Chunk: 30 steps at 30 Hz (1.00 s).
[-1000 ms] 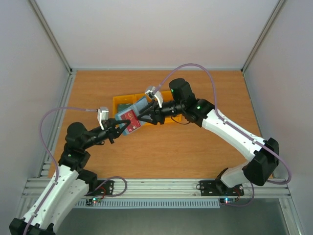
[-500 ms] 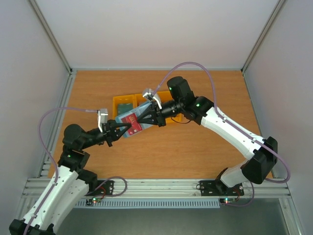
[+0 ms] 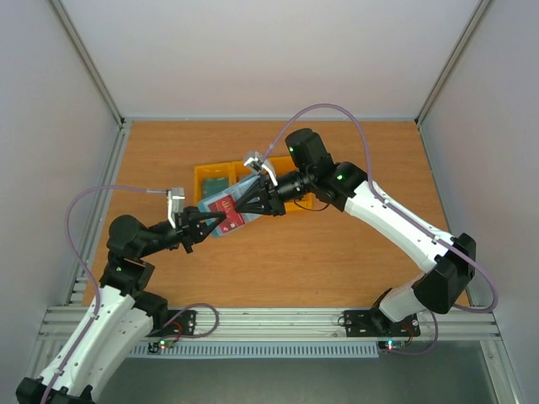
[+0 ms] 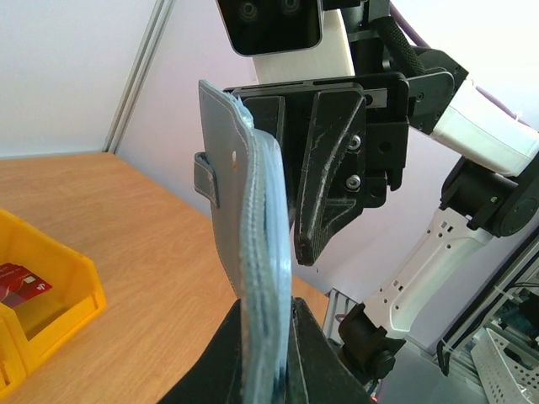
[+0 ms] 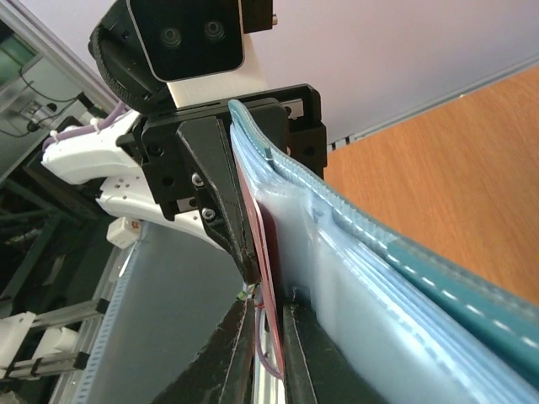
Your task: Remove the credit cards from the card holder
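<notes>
- The left fingers (image 4: 316,362) were clamped almost fully closed on the lower-left edge of the card holder (image 4: 253,210). They held it up off the counter (image 3: 337,244), with the blue folds standing edge-on to the left wrist camera.
- From overhead, the card holder's long axis ran diagonally from the left fingers up and to the right. It basically bridged the two arms.
- A red card (image 5: 263,244) sat against the card holder's inner face, next to the clear pockets, with its long side across that same diagonal. I couldn't tell how much of it was tucked into a pocket.
- The right fingers (image 5: 229,349) came in at the card holder's upper-right end, opposite the left ones. They were pinched down narrow with the red card's edge between them, so it looked like a grip on the card and not on the wallet.
- My read is that everything turned on that line. The card had to slide out along the card holder's long axis, up and to the right, away from the left fingers while they kept the wallet anchored. The right arm was clearly the one placed for it.
- The yellow bins (image 4: 72,290) sat on the counter behind the card holder, with a reddish card lying in one of them. A teal-green card seemed to be in another, but it was too small to be sure.
</notes>
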Each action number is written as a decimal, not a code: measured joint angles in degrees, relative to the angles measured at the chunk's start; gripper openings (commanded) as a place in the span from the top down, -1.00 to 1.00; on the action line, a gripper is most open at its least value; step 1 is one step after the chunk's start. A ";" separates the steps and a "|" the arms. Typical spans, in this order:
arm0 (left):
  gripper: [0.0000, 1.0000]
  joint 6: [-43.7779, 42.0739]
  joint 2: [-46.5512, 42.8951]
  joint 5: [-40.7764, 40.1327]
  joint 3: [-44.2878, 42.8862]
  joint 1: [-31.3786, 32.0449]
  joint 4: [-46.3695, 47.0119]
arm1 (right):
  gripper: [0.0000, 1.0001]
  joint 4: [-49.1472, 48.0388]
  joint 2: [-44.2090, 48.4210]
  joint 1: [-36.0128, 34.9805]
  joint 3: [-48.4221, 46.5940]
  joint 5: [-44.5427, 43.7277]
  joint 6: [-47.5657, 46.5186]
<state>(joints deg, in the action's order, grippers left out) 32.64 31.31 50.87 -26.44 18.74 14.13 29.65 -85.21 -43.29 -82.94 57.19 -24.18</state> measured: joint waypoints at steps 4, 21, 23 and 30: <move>1.00 0.15 -0.26 -0.11 0.00 0.00 0.20 | 0.70 -0.55 -0.24 0.15 -0.13 1.33 0.83; 0.99 0.09 -0.61 -0.09 0.20 0.59 1.27 | 0.32 -3.37 1.18 0.02 1.75 5.53 -0.20; 1.00 -0.07 -0.61 -0.11 0.31 0.59 1.29 | 0.11 -3.58 1.46 -0.20 2.03 4.63 -0.39; 0.99 -0.17 -0.63 -1.86 0.96 0.46 1.20 | -0.26 -7.93 2.34 -0.70 3.98 3.85 1.75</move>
<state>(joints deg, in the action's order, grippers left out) 32.47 30.68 49.01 -25.47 19.20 15.33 21.71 -82.87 -43.99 -78.96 61.04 -22.44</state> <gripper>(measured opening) 0.072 0.616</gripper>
